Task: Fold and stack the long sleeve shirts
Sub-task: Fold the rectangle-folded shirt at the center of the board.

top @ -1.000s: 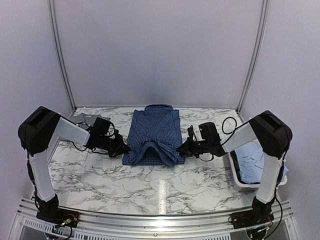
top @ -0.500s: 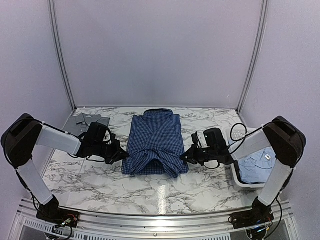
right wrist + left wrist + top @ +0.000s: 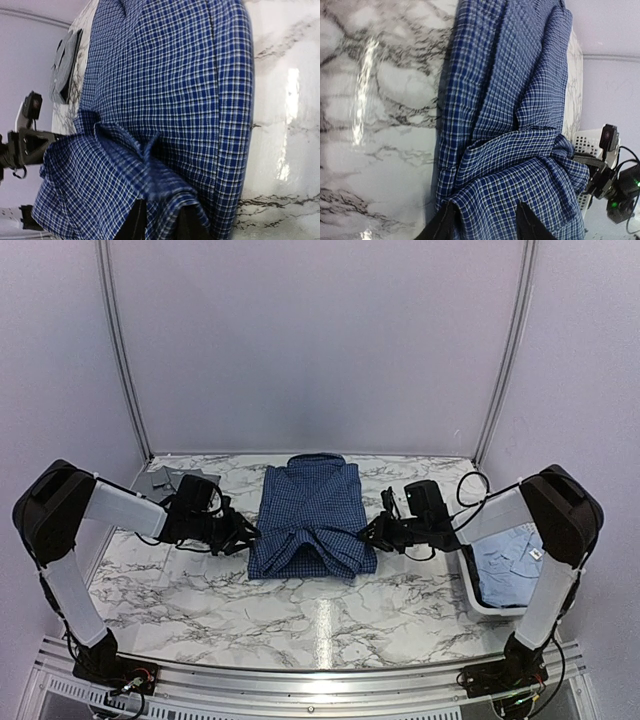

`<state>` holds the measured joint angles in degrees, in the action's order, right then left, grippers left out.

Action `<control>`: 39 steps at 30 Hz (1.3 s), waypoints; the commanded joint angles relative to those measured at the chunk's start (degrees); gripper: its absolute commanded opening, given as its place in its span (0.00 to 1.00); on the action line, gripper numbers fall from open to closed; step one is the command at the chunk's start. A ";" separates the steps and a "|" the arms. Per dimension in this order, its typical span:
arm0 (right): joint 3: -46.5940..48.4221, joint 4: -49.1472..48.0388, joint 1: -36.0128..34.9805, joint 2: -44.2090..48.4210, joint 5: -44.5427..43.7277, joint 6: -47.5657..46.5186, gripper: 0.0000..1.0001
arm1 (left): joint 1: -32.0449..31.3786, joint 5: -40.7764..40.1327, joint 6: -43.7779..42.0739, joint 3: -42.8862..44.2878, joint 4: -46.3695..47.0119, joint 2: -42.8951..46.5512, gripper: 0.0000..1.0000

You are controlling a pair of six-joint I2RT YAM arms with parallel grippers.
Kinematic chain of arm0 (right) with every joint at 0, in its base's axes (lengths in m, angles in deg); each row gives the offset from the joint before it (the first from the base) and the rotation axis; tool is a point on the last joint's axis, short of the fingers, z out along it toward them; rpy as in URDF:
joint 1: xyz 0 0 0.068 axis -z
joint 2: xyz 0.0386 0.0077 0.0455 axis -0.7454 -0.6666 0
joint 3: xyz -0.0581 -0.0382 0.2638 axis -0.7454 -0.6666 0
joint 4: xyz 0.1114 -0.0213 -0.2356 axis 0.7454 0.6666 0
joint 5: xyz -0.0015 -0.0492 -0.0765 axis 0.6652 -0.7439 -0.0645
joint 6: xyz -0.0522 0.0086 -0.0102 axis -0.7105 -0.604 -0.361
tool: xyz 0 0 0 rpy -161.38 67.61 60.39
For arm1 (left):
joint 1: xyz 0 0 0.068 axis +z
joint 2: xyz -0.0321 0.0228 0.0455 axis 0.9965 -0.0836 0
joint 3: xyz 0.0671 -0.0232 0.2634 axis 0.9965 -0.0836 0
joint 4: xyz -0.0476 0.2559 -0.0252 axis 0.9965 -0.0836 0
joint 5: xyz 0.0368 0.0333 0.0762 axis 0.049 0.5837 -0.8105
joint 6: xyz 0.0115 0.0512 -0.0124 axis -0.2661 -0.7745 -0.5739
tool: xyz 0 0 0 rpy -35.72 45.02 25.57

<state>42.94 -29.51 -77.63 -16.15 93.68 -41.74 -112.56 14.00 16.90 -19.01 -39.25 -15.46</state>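
The dark blue checked shirt lies collar-far in the middle of the marble table, its near hem doubled over onto the body in a bunched fold. My left gripper sits at the fold's left corner. In the left wrist view its jaws stand apart with checked cloth lying loose between them. My right gripper is at the fold's right corner. Its jaws are slightly parted around a blurred ridge of cloth. A folded grey shirt lies at the far left. A light blue shirt rests in the basket.
A white basket stands at the table's right edge, beside the right arm. The grey shirt also shows in the right wrist view beyond the checked shirt. Booth walls with metal posts close the back and sides.
Both grippers moved toward the front and back with the hem, leaving it folded over the shirt. Both pairs of jaws were pinched shut on the cloth and have now parted.
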 commanded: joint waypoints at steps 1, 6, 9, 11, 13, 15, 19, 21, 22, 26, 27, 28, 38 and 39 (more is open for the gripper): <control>2.26 3.42 0.45 2.23 -2.06 -2.98 0.26 | 2.08 0.87 -4.99 3.47 -2.11 1.14 0.53; 2.53 7.82 0.20 6.03 -4.41 -5.82 0.42 | 2.57 0.54 -12.01 9.10 -10.66 2.61 0.69; 2.83 12.05 -1.03 9.37 -7.90 -9.02 0.48 | 2.52 -0.94 -14.91 9.76 -15.50 4.75 0.70; 3.20 15.03 -2.59 11.17 -10.56 -11.37 0.51 | 2.35 -2.00 -16.64 9.11 -18.74 7.19 0.70; 3.42 17.65 -4.67 12.58 -12.82 -13.71 0.52 | 1.89 -2.55 -17.90 7.60 -20.57 9.47 0.70; 3.37 20.64 -7.04 13.65 -15.14 -16.36 0.52 | 0.75 -3.18 -18.70 5.74 -22.29 11.53 0.69; 3.04 25.04 -11.75 15.06 -19.71 -18.87 0.51 | -2.83 -4.41 -17.94 0.75 -23.03 14.92 0.66; 2.92 27.14 -13.48 15.50 -21.99 -19.40 0.51 | -5.04 -5.27 -17.14 -1.36 -23.05 15.73 0.64; 2.66 27.82 -14.28 15.84 -23.00 -19.56 0.51 | -6.13 -5.65 -16.78 -2.06 -22.97 15.89 0.63; 0.93 28.34 -17.05 17.11 -23.99 -18.92 0.52 | -10.05 -7.24 -14.92 -3.66 -21.88 15.56 0.62; 0.78 28.60 -17.71 17.24 -24.38 -18.69 0.52 | -10.57 -7.34 -14.45 -3.87 -21.27 15.31 0.61; 0.60 28.81 -18.28 17.28 -24.59 -18.52 0.52 | -11.03 -7.46 -14.12 -3.92 -20.82 15.06 0.61; 1.17 28.78 -21.30 15.16 -30.60 -17.56 0.55 | -13.05 -9.33 -12.30 -2.46 -18.25 9.99 0.56; 1.51 28.82 -21.35 14.70 -31.04 -17.59 0.55 | -13.18 -9.24 -12.19 -2.28 -17.83 9.61 0.56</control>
<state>43.38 -1.16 -98.52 -0.35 66.42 -59.67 -125.08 5.87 4.02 -22.64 -59.03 -3.81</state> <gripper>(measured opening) 0.546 0.565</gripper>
